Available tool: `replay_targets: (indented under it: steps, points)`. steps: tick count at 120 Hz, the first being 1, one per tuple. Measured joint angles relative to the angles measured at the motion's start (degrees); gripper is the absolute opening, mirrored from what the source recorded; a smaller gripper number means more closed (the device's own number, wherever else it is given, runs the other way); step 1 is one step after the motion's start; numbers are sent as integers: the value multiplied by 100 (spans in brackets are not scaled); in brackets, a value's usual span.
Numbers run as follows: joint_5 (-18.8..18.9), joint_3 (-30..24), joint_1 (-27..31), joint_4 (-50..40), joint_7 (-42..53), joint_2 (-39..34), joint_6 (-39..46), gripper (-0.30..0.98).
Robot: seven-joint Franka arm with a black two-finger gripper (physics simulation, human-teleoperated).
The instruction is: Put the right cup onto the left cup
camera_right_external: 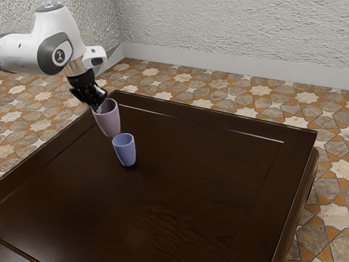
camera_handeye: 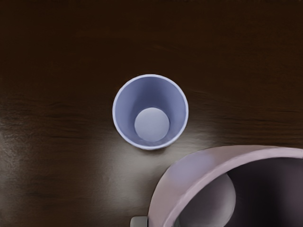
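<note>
My gripper is at the rim of the pink cup, shut on its wall with one finger inside and one outside. The pink cup is upright with a slight tilt and appears raised off the table. Beside it, toward the exterior view's right and nearer that camera, the blue cup stands upright on the table. From the wrist view, the open blue cup has nothing inside, and the large pink cup is close under my hand, with a grey fingertip against its outer side.
The dark wooden table extends around and beyond the blue cup, with a raised border along its edges. Patterned floor tiles and a pale textured wall lie behind it.
</note>
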Motion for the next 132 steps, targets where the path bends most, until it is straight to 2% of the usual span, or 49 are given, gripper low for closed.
replay_targets:
  steps: [22,37,69,95,117,132]
  points:
    - [-198,83,168,1088,113,1195,-41,-10]
    - [-421,79,300,1499,178,1782,-52,-10]
    - [-748,76,384,1596,308,2208,-53,-10]
    - [-832,69,463,1574,398,2389,-44,-9]
    - [-1032,68,466,1581,479,2468,-22,30]
    - [-1046,57,468,1478,523,2120,-87,47]
